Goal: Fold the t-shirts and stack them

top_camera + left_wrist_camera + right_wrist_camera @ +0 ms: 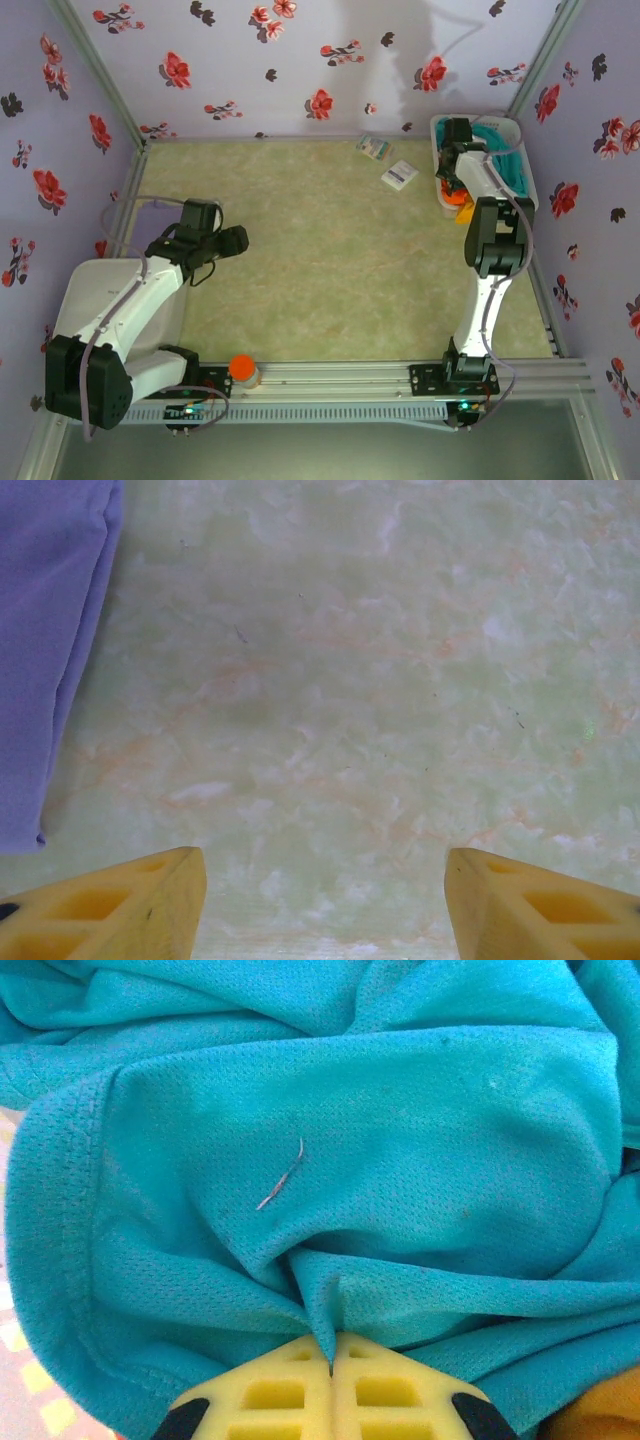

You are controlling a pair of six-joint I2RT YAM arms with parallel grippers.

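A crumpled teal t-shirt [360, 1130] lies in the white lattice basket [445, 125] at the back right, where its cloth [510, 165] shows beside the arm. My right gripper [332, 1360] is down in the basket, shut on a pinched fold of this teal cloth. An orange garment [462, 207] peeks out at the basket's near end. A pale purple t-shirt [45, 660] lies flat at the left, partly under the left arm [110, 290]. My left gripper [325, 870] hovers over bare table just right of it, open, with nothing between its fingers.
Two small white packets [398, 176] [374, 147] lie on the table near the back, left of the basket. A small orange-topped object [242, 368] sits by the front rail. Flowered walls close in the table on three sides.
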